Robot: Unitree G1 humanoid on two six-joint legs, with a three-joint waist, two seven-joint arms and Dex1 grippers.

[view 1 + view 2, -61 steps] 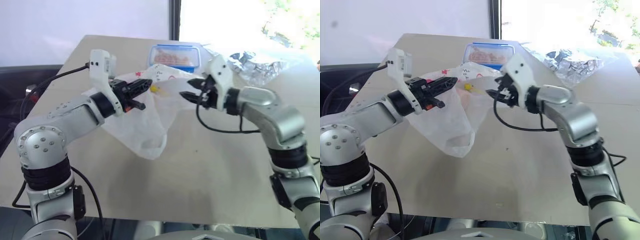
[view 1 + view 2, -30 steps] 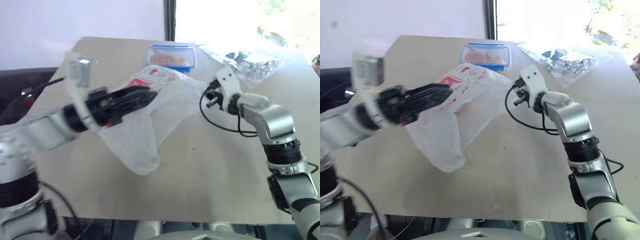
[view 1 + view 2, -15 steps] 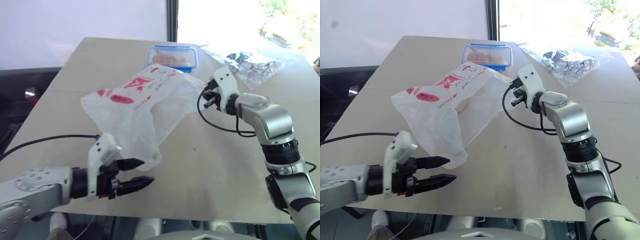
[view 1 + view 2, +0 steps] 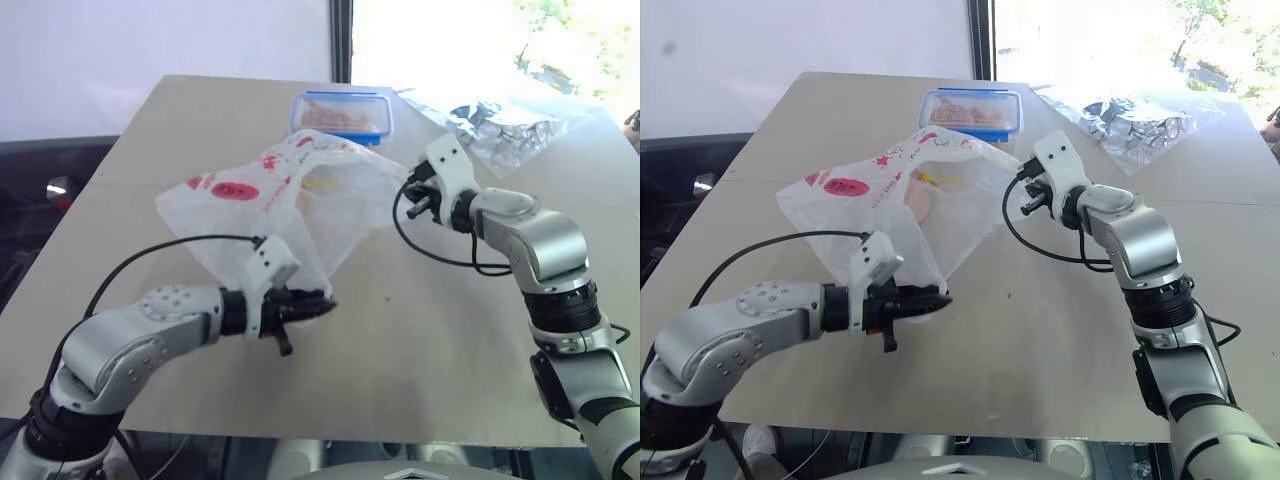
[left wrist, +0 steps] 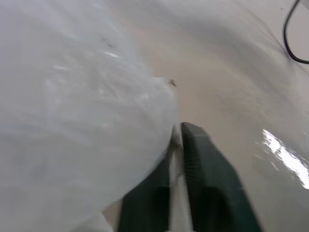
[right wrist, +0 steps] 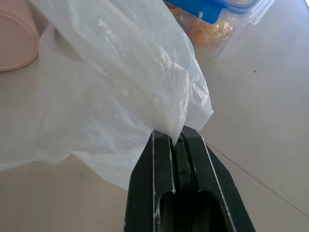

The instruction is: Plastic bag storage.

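On beige tabletop [image 4: 420, 340] by bright window [image 4: 480, 40]: plastic bag [image 4: 300, 210] pinched by closed left end effector [image 4: 940, 298] and closed right end effector [image 6: 176, 137].

Left tool [image 4: 940, 299] reaches forward low, jaws pinched together; right tool [image 6: 176, 137] extends farther ahead, clamped, angled toward the left.
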